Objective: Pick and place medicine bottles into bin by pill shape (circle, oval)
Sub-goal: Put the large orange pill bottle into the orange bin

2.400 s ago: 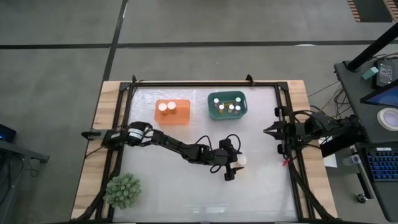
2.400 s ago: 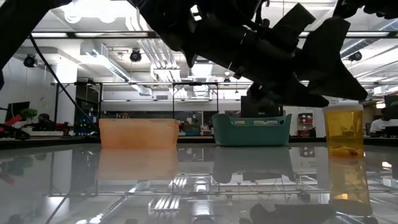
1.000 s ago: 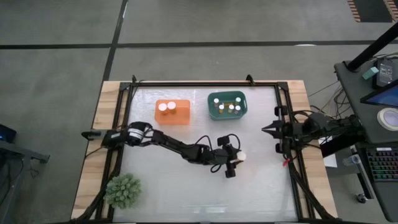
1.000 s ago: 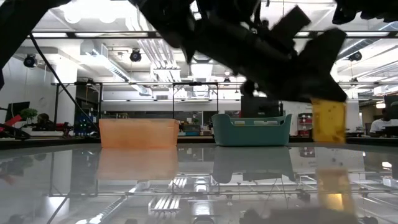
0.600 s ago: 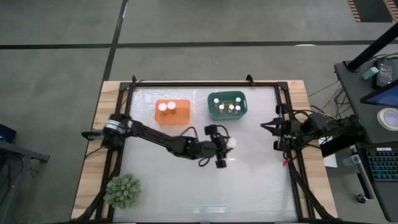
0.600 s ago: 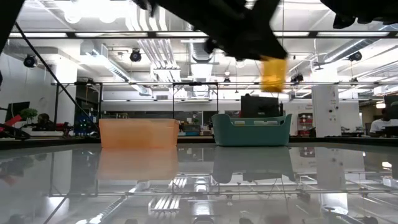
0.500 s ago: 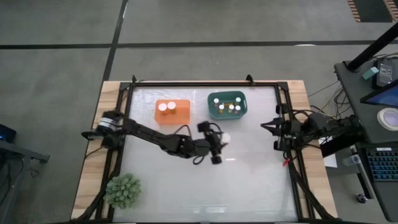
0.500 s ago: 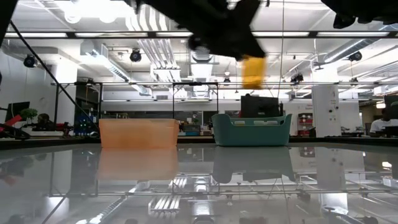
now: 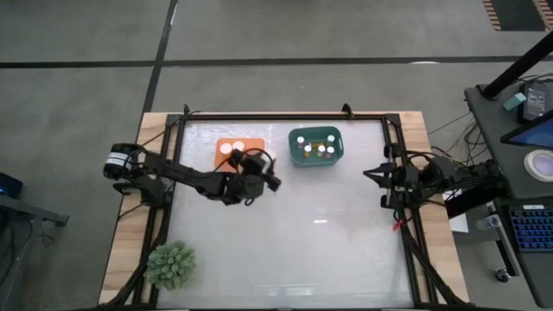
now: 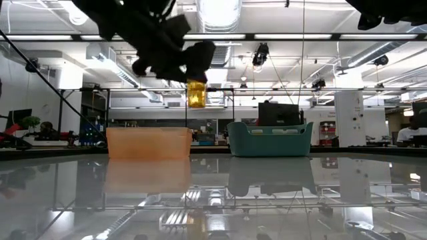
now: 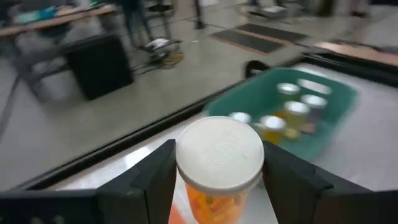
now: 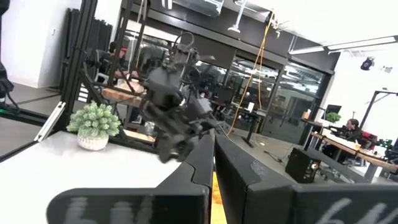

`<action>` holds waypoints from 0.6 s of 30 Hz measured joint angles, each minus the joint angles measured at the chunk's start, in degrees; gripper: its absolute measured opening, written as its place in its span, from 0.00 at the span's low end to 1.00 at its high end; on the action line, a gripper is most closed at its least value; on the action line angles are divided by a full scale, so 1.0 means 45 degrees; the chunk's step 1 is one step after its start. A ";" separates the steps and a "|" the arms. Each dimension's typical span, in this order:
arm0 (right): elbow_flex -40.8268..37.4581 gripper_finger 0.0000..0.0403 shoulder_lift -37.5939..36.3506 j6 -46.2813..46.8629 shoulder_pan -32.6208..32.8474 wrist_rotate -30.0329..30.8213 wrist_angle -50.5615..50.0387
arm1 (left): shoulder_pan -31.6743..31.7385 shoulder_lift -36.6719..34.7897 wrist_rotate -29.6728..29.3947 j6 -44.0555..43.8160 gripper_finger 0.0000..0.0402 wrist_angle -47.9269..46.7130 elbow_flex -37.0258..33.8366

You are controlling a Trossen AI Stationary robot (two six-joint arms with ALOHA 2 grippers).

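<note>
Above the near right corner of the orange bin (image 9: pixel 239 156), I hold my left gripper (image 9: pixel 262 175) with a medicine bottle (image 10: pixel 196 93) clamped between its fingers. In my left wrist view the bottle's white cap faces the camera with a dark finger (image 11: pixel 152 180) pressed to each side of it, so the grasp looks firm. From table height the bottle hangs upright, well clear of the table (image 9: pixel 346 242) and higher than the bin's rim, just to the right of its right edge.

I judge that I am in the carrying step: the bottle is lifted and on its way to a bin but not yet let go. The orange bin already holds two white-capped bottles (image 9: pixel 232 149) at its far side, and the teal bin (image 9: pixel 315 145) to its right holds several more (image 9: pixel 320 149). I cannot read the pill shape from here, so I cannot confirm which bin is correct, though my position points to the orange one.

The next move calls for bringing the gripper leftward until it stands fully over the open near part of the orange bin, clear of the two bottles inside, lowering it, then spreading the fingers.

My right gripper (image 9: pixel 371 175) waits at the right edge of the table, fingers pressed together and empty.
</note>
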 joint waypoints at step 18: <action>0.0000 0.02 -0.0005 -0.0026 0.0000 -0.0013 -0.0026 | 0.2684 -0.0035 -0.0101 -0.2726 0.47 0.0003 -0.1665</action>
